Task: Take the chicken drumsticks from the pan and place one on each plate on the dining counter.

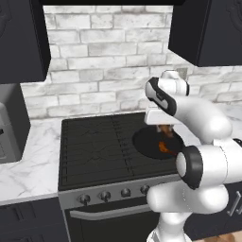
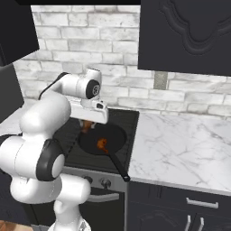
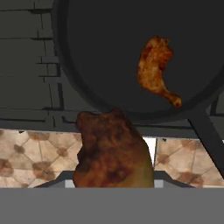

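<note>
The round black pan (image 3: 109, 52) below the gripper (image 2: 87, 127) holds one orange-brown drumstick (image 3: 156, 69), lying right of centre with its thin bone end toward the long straight handle (image 2: 118, 168). The gripper is closed on the second drumstick (image 3: 113, 151), lifted clear above the pan's near rim. The pan sits on a dark ridged stove (image 1: 99, 146) between veined marble worktops (image 2: 180, 149), against a pale brick wall (image 1: 104, 52).
</note>
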Available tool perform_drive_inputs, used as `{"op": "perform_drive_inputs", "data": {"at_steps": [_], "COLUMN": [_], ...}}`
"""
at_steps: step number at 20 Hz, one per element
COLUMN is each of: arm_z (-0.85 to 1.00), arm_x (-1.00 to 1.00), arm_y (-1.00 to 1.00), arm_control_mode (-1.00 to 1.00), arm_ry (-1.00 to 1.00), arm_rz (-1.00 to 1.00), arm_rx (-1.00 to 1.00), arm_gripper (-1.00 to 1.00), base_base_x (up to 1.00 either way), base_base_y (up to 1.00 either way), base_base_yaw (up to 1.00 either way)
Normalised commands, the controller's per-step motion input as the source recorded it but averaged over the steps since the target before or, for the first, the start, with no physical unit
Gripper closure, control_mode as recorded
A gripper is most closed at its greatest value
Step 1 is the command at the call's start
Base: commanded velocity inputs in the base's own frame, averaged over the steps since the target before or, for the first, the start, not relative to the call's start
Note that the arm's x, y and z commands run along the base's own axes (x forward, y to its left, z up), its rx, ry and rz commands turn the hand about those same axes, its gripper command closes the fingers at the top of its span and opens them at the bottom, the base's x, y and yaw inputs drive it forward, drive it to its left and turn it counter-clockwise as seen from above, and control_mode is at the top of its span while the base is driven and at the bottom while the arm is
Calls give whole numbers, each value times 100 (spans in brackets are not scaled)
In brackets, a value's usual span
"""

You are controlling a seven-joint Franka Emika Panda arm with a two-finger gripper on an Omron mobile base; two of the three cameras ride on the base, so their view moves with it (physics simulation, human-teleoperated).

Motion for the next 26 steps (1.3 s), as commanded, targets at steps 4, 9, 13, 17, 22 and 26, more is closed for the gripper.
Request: {"op": "perform_drive_inputs", "data": {"at_steps": [4, 9, 13, 17, 22, 26], "arm_z": [17, 5, 0, 0, 0, 0], "arm_x": [-58, -25, 0, 0, 0, 0], "arm_y": [0, 0, 0, 0, 0, 0], "arm_control_mode": [-100, -100, 100, 100, 100, 100], "arm_ry": [21, 17, 0, 0, 0, 0], "arm_rz": [-19, -7, 0, 0, 0, 0], "arm_rx": [0, -2, 0, 0, 0, 0], "arm_gripper": [100, 100, 100, 100, 100, 100], "base_base_x": [0, 0, -3, -54, -65, -38], "base_base_y": [0, 0, 0, 0, -2, -1], "base_base_yaw": [0, 0, 0, 3, 50, 100]}}
